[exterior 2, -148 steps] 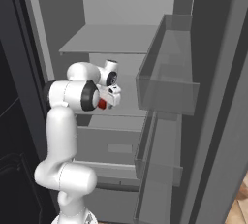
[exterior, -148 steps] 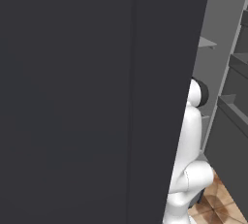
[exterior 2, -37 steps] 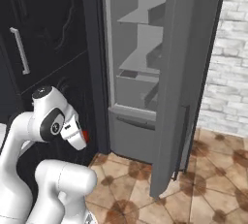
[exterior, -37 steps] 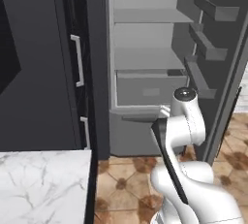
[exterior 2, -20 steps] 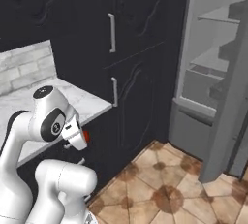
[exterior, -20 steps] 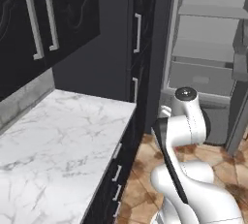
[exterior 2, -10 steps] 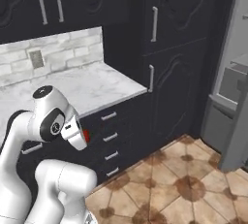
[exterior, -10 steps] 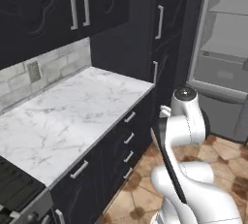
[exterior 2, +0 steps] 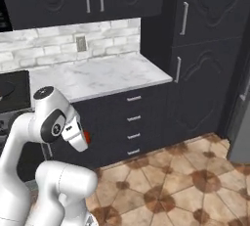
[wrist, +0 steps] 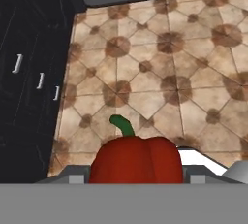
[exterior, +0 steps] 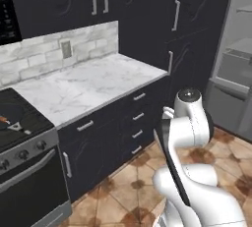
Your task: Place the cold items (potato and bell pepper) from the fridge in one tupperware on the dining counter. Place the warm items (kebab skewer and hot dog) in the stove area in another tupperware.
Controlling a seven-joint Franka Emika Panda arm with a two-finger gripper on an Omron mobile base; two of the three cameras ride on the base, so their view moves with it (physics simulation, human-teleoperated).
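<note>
Bell pepper [wrist: 137,159], the bright red rounded one with a short green stem, sits between the jaws of my gripper [wrist: 137,179]; I see it at 6 o'clock in the hand view, and the jaws are closed on its two sides. In the right base view I can see a small red spot [exterior 2: 87,137] just beside the white arm's wrist, at about 8 o'clock. Under the pepper is the brown tiled floor [wrist: 193,63] with a diamond pattern. The dark cabinet with silver drawer handles [wrist: 29,72] is at 9 o'clock in the hand view. In the left base view the white marble-veined countertop [exterior: 83,86] lies at 10 o'clock, the black stove [exterior: 19,123] at 9 o'clock, and the grey steel fridge [exterior: 236,73] at 3 o'clock.
</note>
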